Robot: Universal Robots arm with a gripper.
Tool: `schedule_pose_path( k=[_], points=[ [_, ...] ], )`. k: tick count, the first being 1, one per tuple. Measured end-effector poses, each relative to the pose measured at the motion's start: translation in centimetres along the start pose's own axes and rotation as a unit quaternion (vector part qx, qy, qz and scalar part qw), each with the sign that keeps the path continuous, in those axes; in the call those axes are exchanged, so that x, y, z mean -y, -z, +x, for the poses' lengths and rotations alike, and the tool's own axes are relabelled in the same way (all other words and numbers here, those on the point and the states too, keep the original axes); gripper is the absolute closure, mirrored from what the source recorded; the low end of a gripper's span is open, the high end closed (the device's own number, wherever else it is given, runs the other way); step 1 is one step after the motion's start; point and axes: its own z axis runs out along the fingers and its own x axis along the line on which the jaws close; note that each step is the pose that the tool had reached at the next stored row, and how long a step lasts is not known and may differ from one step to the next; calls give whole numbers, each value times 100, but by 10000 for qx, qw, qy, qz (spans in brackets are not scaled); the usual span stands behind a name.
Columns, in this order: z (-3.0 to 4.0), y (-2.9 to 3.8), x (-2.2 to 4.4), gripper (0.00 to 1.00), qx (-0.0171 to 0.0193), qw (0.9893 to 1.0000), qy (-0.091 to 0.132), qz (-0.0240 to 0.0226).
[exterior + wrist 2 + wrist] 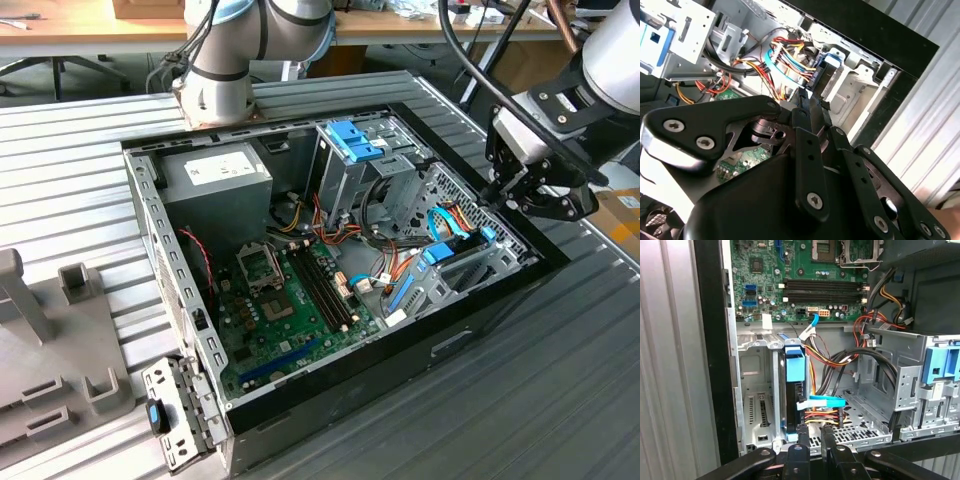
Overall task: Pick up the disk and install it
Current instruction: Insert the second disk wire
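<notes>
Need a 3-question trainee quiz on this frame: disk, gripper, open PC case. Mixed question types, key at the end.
1. True or false: the disk lies on the table outside the PC case.
2. The gripper is nearest to: A) the power supply, B) the drive bay holding the disk, C) the memory slots.
3. Fill in: the disk stands on edge, and its carrier is coloured ____.
Key: 1 false, it sits in the drive bay inside the PC case. 2 B. 3 blue.
</notes>
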Motion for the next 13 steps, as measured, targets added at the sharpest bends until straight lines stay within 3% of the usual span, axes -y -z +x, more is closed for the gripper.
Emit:
schedule_pose_path(
  k=[1,3,4,13],
  points=[
    [-3,9,2,76,-27,10000,-9,-9],
    [-10,31,9,76,-128,9999,-44,-36],
    [-14,32,10,76,-143,9999,-51,-38],
    [-17,31,10,76,-168,9998,-56,-41]
  ],
)
